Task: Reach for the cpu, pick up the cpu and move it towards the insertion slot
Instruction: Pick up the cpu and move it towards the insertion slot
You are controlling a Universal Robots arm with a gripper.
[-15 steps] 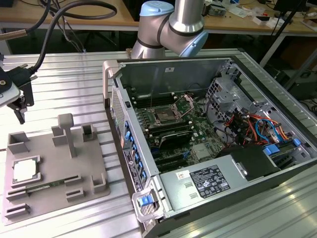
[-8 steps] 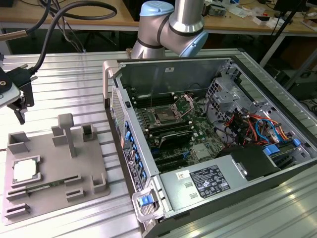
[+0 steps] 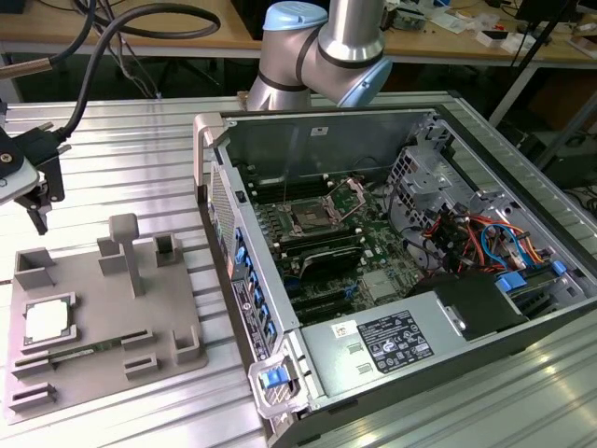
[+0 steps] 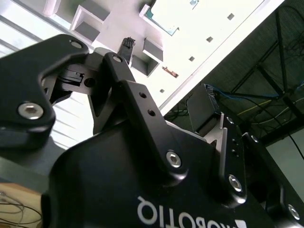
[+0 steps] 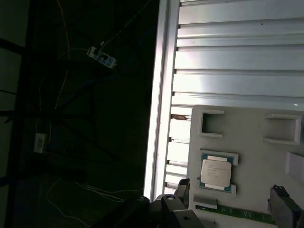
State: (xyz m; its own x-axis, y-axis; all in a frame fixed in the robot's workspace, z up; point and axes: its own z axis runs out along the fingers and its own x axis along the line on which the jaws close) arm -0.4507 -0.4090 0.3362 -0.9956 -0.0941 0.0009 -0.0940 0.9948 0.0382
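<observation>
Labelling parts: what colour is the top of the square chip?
Pale silvery-white, on the flat square metal-topped cpu; first wrist view.

The cpu (image 3: pixel 47 322), a flat square chip with a silvery top, is lying flat in a recess of the grey tray (image 3: pixel 103 299). The insertion slot (image 3: pixel 311 220), dark-centred and metal-framed, is sitting well apart on the green board (image 3: pixel 375 245).

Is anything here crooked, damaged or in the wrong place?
Nothing stands out. The cpu lies flat and square in its recess of the grey tray, and the memory stick lies straight in its groove beside it.
</observation>
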